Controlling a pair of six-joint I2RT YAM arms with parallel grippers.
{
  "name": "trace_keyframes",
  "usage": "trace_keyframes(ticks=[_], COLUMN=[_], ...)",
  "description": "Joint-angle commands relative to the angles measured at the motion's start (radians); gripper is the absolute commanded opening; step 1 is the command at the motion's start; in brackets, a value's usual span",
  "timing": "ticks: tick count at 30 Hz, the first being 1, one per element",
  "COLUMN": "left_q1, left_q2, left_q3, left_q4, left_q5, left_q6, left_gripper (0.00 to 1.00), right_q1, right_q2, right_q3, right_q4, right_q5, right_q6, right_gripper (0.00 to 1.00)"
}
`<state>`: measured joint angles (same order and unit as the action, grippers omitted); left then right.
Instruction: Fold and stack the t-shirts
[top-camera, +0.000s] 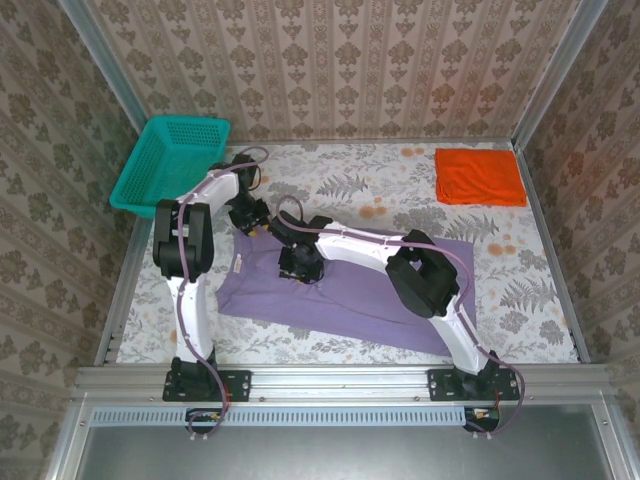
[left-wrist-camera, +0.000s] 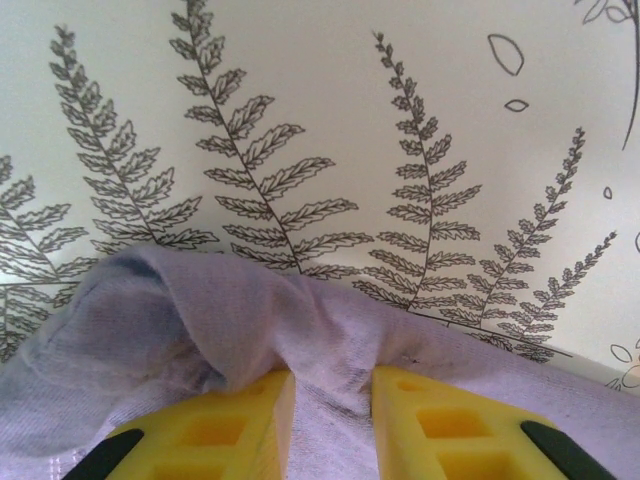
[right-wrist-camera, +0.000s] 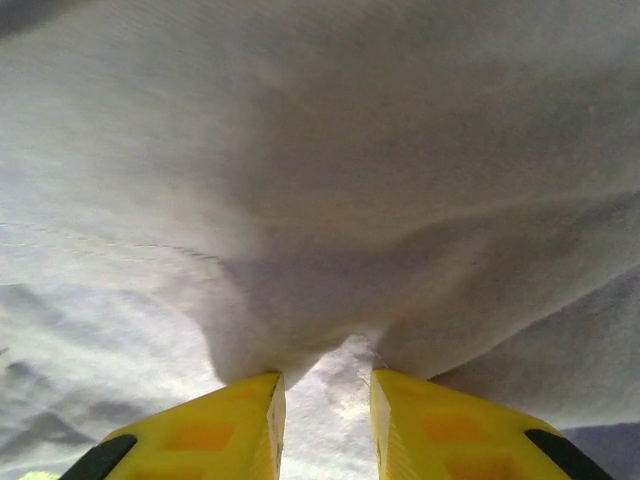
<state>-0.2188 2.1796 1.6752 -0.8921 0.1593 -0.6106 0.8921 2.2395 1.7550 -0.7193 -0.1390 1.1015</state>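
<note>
Left gripper (left-wrist-camera: 333, 390): pinching purple t-shirt (top-camera: 345, 300).
Right gripper (right-wrist-camera: 327, 390): straddling its cloth, cannot tell if clamping.
Orange t-shirt (top-camera: 478, 177): lying folded, table (top-camera: 400, 170) far-right corner.

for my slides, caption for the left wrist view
Left claw pinching a fold of purple t-shirt over the fern-print tablecloth.

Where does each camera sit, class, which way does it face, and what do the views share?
Top external: above, behind the bases, looking down on the table, left arm, right arm, purple t-shirt and orange t-shirt.
Left wrist: on the left arm, looking along the left fingers at bunched purple cloth, fern-print table beyond.
Right wrist: likewise, right fingers, cloth close up.
Shared: every view shows the purple t-shirt.
</note>
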Motion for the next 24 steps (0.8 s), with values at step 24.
trace_keyframes(ticks=[24], left_q1=[0.023], left_q2=[0.056], left_q3=[0.004], left_q4=[-0.008], left_q5=[-0.026], left_q6=[-0.010], left_gripper=[0.27], right_q1=[0.008], right_q2=[0.029], right_q3=[0.060], right_q4=[-0.078], right_q5=[-0.004], right_q6=[-0.040], right_gripper=[0.00])
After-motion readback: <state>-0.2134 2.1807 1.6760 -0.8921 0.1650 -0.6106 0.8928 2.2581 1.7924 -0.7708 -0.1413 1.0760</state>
